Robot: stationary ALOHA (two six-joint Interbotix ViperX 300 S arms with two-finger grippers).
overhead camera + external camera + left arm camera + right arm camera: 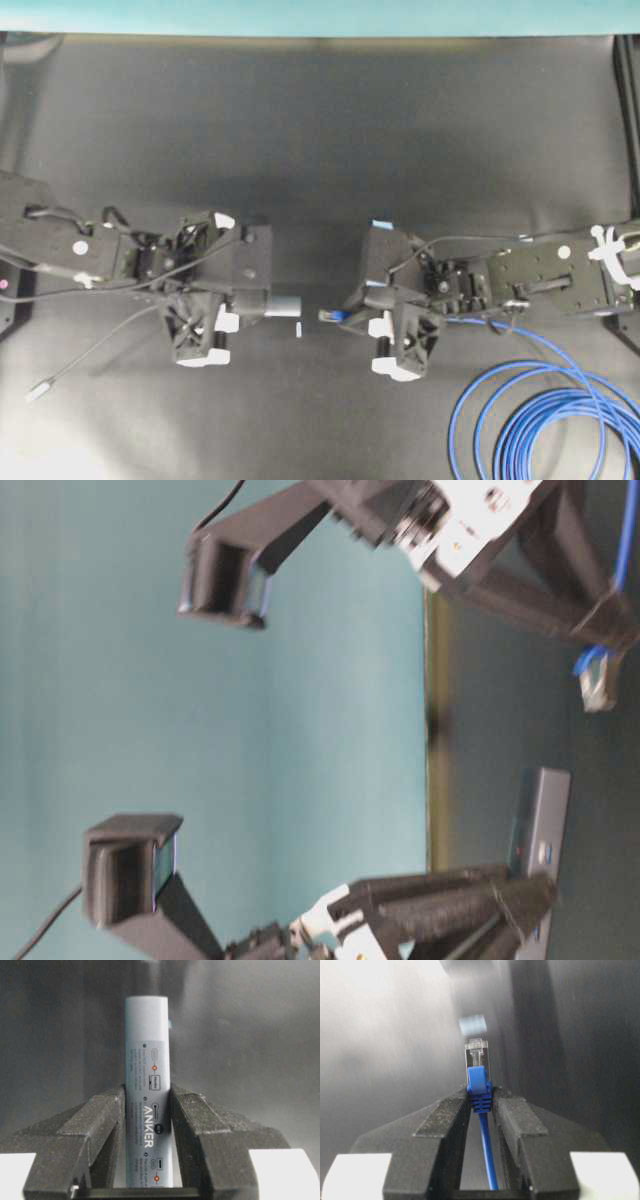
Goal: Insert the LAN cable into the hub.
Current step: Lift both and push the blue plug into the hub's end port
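Overhead exterior: hub [283, 304] tip and LAN cable [333, 315] plug apart, bare mat [320, 130] between.

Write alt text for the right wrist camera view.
The right gripper is shut on the blue boot of the LAN cable, whose clear plug points up and away from the camera. The cable runs back between the black fingers; the dark background is blurred.
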